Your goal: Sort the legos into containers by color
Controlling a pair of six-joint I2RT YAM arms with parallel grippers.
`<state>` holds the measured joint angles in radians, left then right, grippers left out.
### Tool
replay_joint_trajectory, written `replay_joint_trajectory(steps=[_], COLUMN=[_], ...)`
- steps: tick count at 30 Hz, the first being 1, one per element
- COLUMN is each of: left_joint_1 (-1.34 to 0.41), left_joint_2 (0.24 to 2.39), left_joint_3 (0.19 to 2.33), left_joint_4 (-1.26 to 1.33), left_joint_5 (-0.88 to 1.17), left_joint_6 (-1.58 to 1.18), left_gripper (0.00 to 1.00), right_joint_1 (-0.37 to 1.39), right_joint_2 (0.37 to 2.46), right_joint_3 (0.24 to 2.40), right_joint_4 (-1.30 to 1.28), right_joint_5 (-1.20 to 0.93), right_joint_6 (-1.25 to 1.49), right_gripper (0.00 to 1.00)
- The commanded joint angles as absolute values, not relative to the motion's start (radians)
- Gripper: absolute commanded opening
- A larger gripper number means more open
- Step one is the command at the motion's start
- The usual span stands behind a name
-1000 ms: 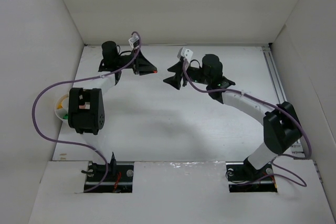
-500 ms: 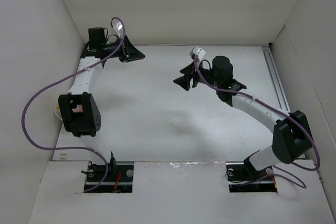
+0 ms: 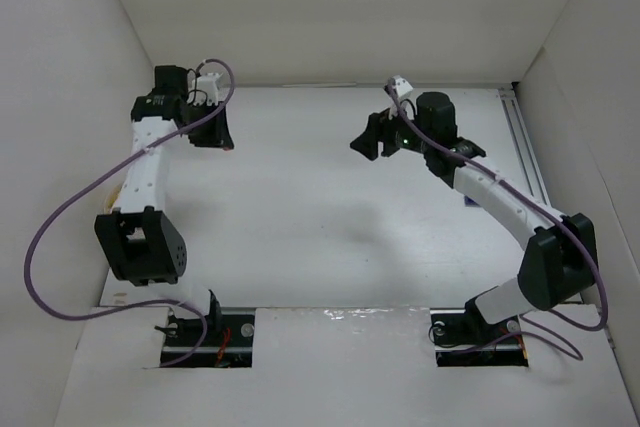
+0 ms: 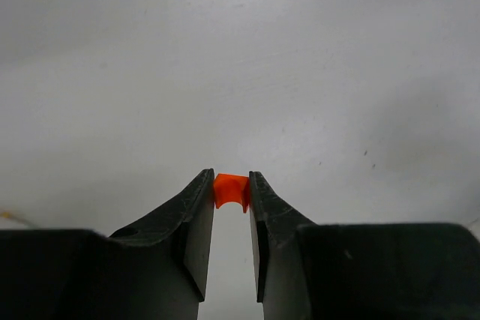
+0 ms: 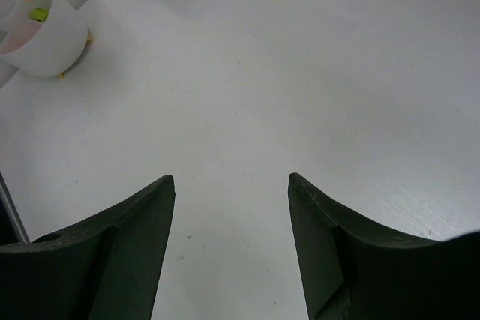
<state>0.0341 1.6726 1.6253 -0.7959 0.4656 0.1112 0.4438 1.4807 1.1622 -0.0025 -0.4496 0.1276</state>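
The small orange plastic lego brick (image 4: 231, 191) sits pinched between the very tips of my left gripper (image 4: 231, 182), lifted off the white table floor (image 3: 300, 207). In the left wrist view nothing but bare floor lies beneath it. From above, that gripper is at the far left corner of the table, and the brick itself is too small to make out there.

I judge the brick to be very light, rigid and tough, so crushing it is no worry. Its smooth moulded faces are probably slippery, and with so little finger overlap it could pivot or pop free if I swing fast. The two flat opposite sides are the right place to hold it, centred on the pads, though the grip is at the very tips now.

My right gripper (image 5: 231, 179) stands spread wide with nothing between its fingers, hovering over bare floor.

A round whitish translucent plastic cup (image 5: 56, 54) shows at the upper left of the right wrist view, with a yellow-green brick (image 5: 39, 14) inside. I cannot tell which colour it is meant for, and I cannot find it in the top view.
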Motion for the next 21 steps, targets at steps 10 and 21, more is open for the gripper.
replay_joint_trajectory(steps=[10, 21], left_joint_1=[0.255, 0.406], left_joint_2=[1.371, 1.356], left_joint_3=[1.487, 1.393], left_joint_4=[-1.127, -1.127], left_joint_5=[0.362, 0.219], left_joint_6=[0.488, 0.574], left_gripper=[0.03, 0.03], right_joint_1=[0.288, 0.247], right_joint_2=[1.502, 1.56], right_joint_3=[1.272, 1.345], right_joint_4=[-0.256, -0.287], right_joint_5=[-0.549, -0.62], right_joint_6=[0.184, 0.184], right_gripper=[0.66, 0.64])
